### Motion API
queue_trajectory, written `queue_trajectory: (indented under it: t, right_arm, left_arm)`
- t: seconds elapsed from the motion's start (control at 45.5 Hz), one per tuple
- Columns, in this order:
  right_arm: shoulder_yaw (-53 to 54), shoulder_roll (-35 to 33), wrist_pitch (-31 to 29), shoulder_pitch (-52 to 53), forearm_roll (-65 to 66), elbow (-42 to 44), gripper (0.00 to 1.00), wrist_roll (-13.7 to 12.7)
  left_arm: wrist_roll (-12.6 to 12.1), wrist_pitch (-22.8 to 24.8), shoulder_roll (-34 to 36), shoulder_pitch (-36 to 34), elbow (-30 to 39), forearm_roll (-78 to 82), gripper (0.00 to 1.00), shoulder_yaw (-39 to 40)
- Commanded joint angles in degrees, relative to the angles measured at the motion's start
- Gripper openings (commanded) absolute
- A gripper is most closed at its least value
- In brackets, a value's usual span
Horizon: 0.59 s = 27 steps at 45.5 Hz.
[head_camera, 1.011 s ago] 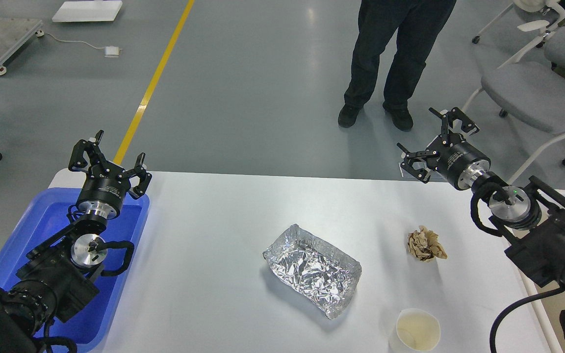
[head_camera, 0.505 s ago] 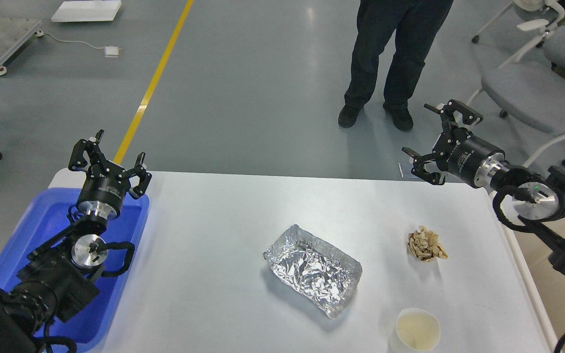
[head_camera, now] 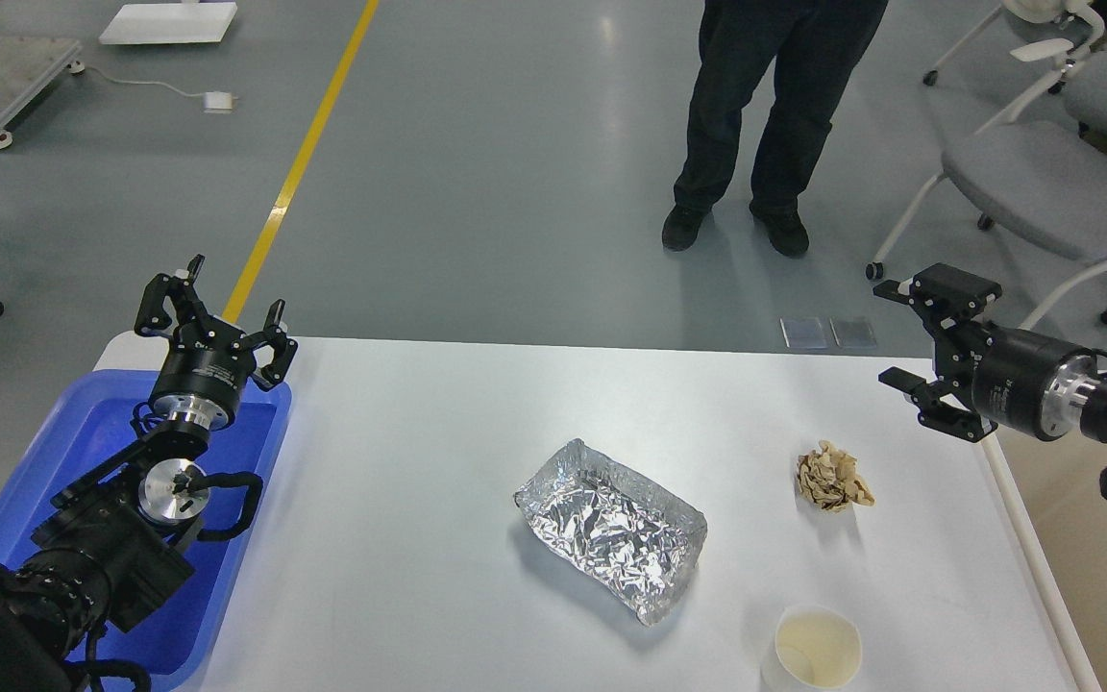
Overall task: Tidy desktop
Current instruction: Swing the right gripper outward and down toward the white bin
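Note:
The white desktop [head_camera: 438, 432] fills the lower view. On it lie a crumpled foil tray [head_camera: 611, 529] in the middle, a brown crumpled paper ball [head_camera: 832, 478] to its right, and a white paper cup [head_camera: 817, 649] at the front right. My left gripper [head_camera: 212, 312] is open and empty above the far corner of a blue tray [head_camera: 63, 452] at the desk's left edge. My right gripper [head_camera: 909, 336] is open and empty, over the desk's far right edge, up and to the right of the paper ball.
A person in dark trousers [head_camera: 765, 115] stands on the floor beyond the desk. Grey chairs [head_camera: 1044, 183] stand at the back right. A yellow floor line [head_camera: 299, 163] runs off at the back left.
My right arm has pulled back to the right and risen slightly, its gripper moving from the desk's far edge to the right edge. The left arm and the items have not moved.

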<state>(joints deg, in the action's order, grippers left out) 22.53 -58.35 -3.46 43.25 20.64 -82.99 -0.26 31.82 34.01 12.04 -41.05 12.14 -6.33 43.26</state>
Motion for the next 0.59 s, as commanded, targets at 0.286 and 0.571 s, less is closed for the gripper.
queue_trajectory:
  t: [0.286,0.571]
  right_arm:
    - [-15.8,-12.2,1.1,-1.2,25.9,-6.9,1.0,3.7]
    - [-23.1,-13.4,4.3,-1.2,33.9,-10.7,1.0,3.8]
  left_arm:
    - [0.0,0.0,0.0,0.0,0.0,0.0,1.0,0.1]
    - [0.0,0.0,0.0,0.0,0.0,0.0,1.0,0.1]
